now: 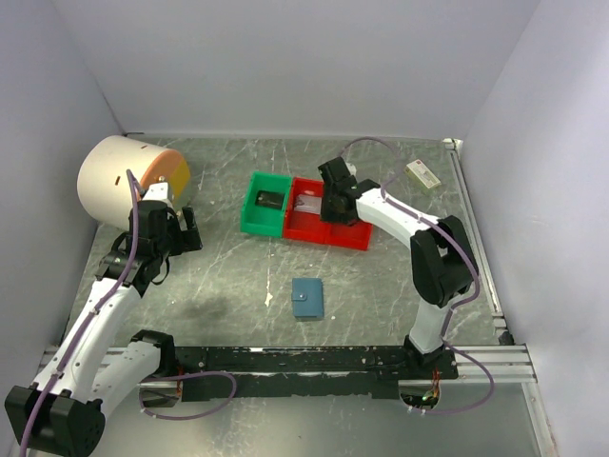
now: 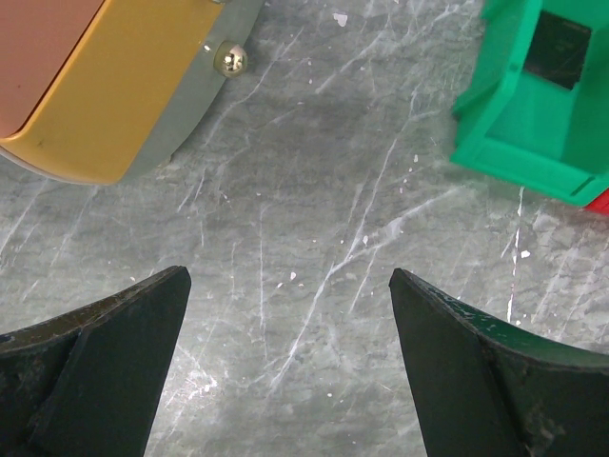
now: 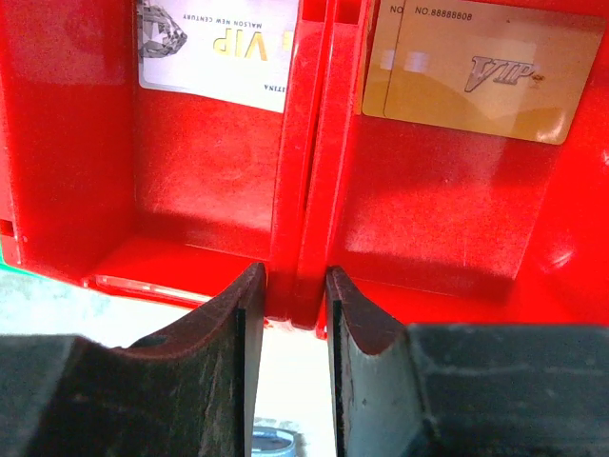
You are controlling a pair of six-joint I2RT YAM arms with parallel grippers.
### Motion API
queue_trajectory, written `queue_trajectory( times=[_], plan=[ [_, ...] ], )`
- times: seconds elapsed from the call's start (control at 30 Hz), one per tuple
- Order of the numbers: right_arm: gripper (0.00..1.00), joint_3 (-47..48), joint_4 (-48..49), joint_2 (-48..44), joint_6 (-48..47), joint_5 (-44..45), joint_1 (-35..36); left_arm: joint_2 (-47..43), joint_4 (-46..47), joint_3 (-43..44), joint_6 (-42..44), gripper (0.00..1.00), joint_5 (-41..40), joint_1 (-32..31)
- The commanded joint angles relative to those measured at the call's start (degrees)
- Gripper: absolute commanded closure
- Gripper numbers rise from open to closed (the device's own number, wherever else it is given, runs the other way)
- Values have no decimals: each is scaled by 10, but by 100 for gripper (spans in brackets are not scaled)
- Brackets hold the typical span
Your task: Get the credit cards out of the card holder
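The blue card holder lies shut on the table in front of the bins, away from both grippers. A white credit card lies in the left red bin. Two overlapping gold credit cards lie in the right red bin. My right gripper reaches down over the red bins, its jaws closed on the two adjoining walls between them. My left gripper hangs wide open over bare table at the left, holding nothing.
A green bin with a dark object inside stands against the red bins' left side. A large cream and orange cylinder lies at the back left. A small cream box sits at the back right.
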Motion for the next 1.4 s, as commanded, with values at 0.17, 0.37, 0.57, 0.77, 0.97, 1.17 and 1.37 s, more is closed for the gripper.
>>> queue_trajectory(
  times=[0.17,0.37,0.57,0.77,0.97,1.17,1.37],
  plan=[
    [75,11,12,-15,-33,-15,38,-3,7,13,0,1,-2,-5],
    [74,3,17,-23,-51,-31,52,-3,8,12,2,1,0,-6],
    [74,4,20,-19,-50,-37,68,-3,7,13,0,1,-2,-6],
    [74,16,10,-12,-39,-33,77,0,7,13,2,1,-1,-6],
    [73,18,-13,-9,25,-8,80,-1,7,13,1,1,-1,-6],
    [73,10,-20,-11,77,16,87,-1,7,13,1,1,-1,-7],
    [74,14,-43,-23,94,76,87,-4,6,14,1,1,-1,-7]
  ],
)
